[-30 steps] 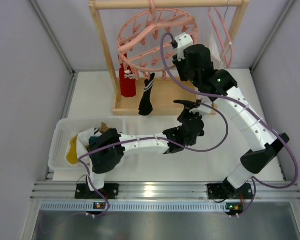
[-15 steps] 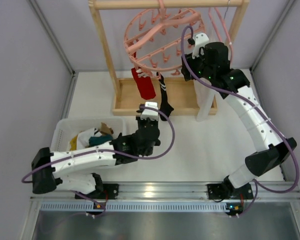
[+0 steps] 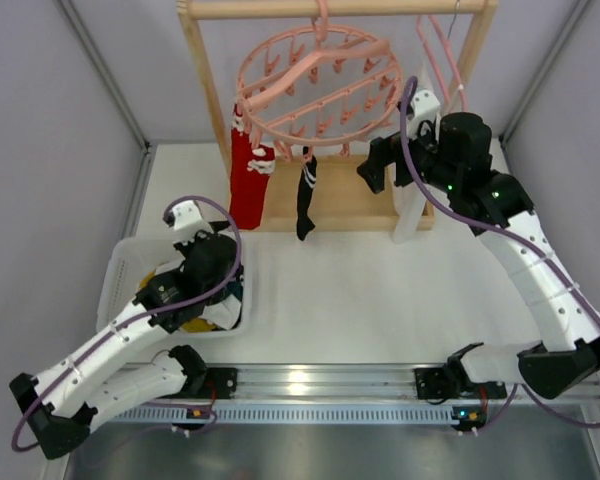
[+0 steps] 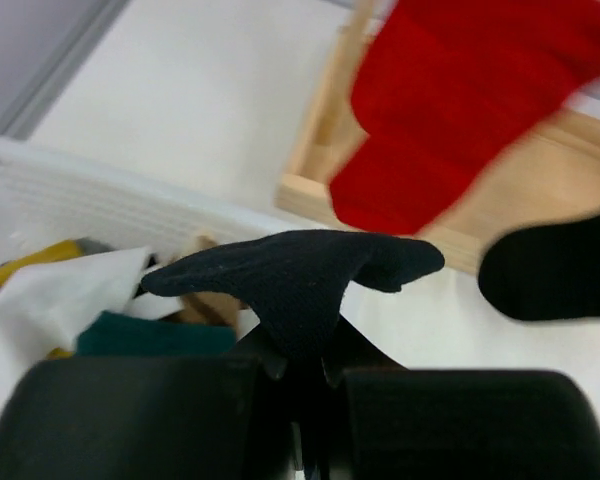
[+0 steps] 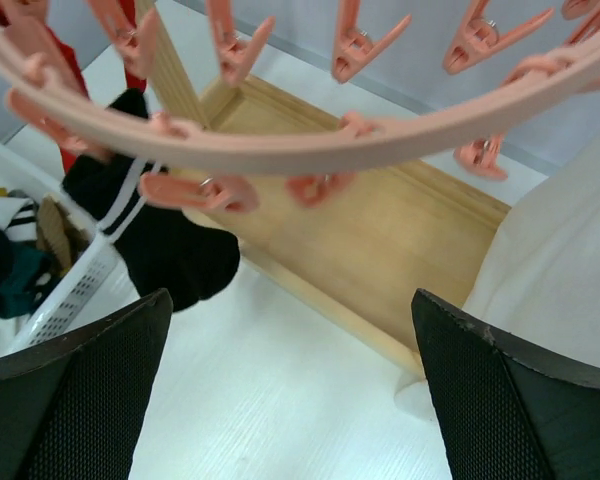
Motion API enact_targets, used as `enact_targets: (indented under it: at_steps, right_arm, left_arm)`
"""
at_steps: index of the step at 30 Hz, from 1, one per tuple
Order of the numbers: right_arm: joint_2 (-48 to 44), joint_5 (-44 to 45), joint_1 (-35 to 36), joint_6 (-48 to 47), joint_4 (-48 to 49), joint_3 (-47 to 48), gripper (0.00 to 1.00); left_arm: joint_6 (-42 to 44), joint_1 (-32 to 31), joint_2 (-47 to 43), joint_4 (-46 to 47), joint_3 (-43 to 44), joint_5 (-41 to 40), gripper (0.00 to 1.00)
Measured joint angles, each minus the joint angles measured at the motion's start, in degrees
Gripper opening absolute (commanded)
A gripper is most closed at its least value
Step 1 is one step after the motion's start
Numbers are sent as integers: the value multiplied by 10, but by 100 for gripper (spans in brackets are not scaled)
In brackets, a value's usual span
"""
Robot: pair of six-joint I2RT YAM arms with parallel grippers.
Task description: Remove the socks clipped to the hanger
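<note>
From above, the hanger [image 3: 318,58] holds a red sock [image 3: 248,185] and a black sock [image 3: 304,205] under its left rim, the left jaws low to its left over a basket [image 3: 130,245]; in the left wrist view, those jaws pinch a dark sock [image 4: 300,275]; in the right wrist view, the right jaws gape wide beneath the hanger's ring.

A red sock [image 3: 248,190] hangs under the left edge of the hanger [image 3: 315,85] and a black sock [image 3: 304,205] under its middle, both in my way. Under its right side I see open room. A white cloth [image 3: 408,210] blocks just right of it
</note>
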Motion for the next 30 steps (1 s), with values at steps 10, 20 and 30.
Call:
enact_targets:
  at_steps: [10, 20, 30]
  right_arm:
    - [-110, -12, 0, 26, 22, -90, 99]
    - [-162, -23, 0, 38, 29, -149, 99]
    - [-255, -22, 0, 40, 47, -242, 100]
  left_arm:
    - [-121, 183, -116, -139, -46, 31, 26]
    - [-170, 247, -113, -169, -66, 47, 98]
    - [-78, 248, -64, -134, 29, 180, 99]
